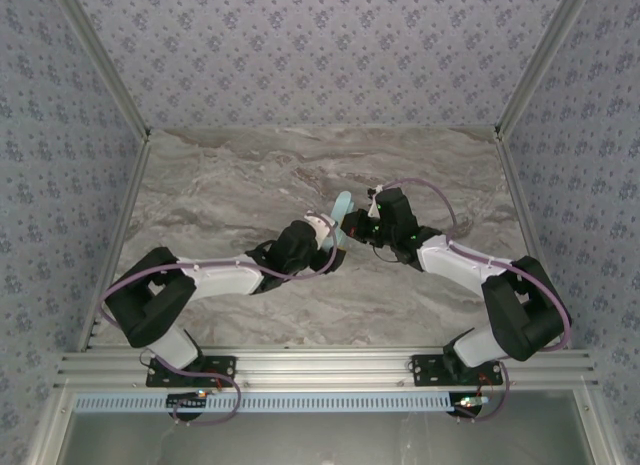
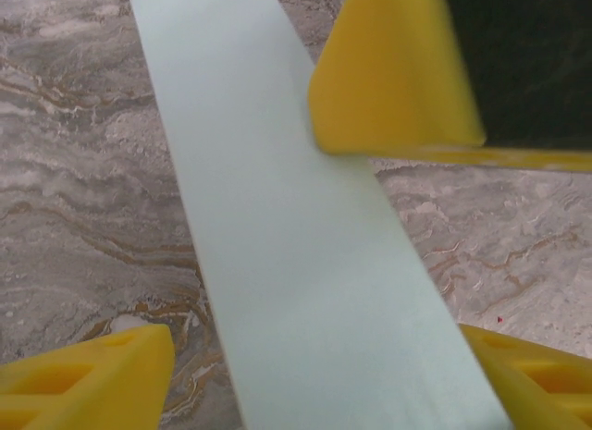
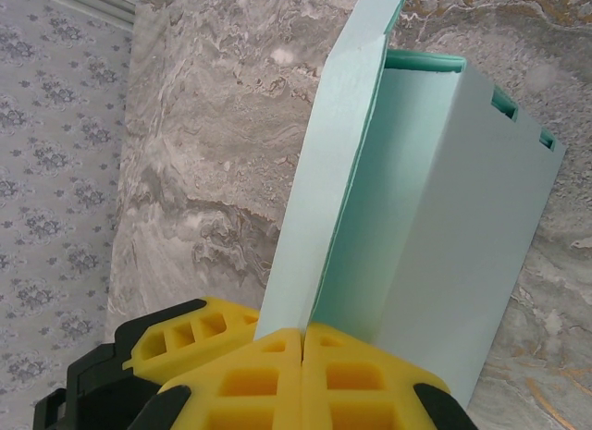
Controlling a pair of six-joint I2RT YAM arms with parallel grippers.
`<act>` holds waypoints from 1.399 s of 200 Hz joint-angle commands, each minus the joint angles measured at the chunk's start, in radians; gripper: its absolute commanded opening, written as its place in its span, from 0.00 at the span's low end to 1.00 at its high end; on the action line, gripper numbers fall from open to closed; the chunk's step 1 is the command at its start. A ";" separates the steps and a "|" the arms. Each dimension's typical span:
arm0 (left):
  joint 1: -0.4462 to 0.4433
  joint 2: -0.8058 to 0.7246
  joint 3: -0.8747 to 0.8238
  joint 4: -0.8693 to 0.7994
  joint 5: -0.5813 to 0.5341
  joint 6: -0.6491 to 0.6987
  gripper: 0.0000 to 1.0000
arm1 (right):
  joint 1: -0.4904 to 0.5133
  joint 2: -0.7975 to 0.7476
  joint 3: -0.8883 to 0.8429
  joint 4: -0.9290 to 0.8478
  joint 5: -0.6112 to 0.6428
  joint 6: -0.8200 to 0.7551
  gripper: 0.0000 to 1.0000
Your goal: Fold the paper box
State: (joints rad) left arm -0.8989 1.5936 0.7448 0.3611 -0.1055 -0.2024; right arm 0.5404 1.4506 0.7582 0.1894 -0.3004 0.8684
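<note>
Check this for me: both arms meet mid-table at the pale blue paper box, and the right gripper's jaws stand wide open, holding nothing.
Wrong on the jaws: the right wrist view shows the right gripper shut, pinching a panel of the paper box. The arms do meet mid-table at it.

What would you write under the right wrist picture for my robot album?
Right gripper pinches a flap of the pale blue paper box over the marbled table.
</note>
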 commanded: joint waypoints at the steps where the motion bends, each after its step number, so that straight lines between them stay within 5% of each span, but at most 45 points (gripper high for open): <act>1: -0.005 0.014 0.034 0.026 -0.014 0.013 0.70 | 0.005 -0.002 -0.001 -0.054 0.036 -0.002 0.02; 75: -0.003 -0.005 0.030 -0.003 -0.024 0.078 0.47 | -0.007 -0.053 0.013 -0.092 0.045 -0.036 0.08; 122: 0.019 -0.045 0.008 -0.013 0.009 0.121 0.40 | -0.031 -0.141 0.053 -0.204 0.083 -0.137 0.33; 183: 0.103 -0.125 -0.016 -0.052 0.188 0.206 0.34 | -0.156 -0.181 0.204 -0.461 0.052 -0.500 0.47; 227: 0.172 -0.181 0.016 -0.195 0.398 0.365 0.29 | -0.264 -0.150 0.242 -0.439 -0.094 -0.754 0.52; 280: 0.287 -0.157 0.086 -0.302 0.626 0.467 0.30 | -0.283 -0.067 0.303 -0.455 -0.094 -1.046 0.52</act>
State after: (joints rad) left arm -0.6563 1.4391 0.7628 0.1211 0.3565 0.1722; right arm 0.2615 1.3609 1.0241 -0.2306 -0.3645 0.0311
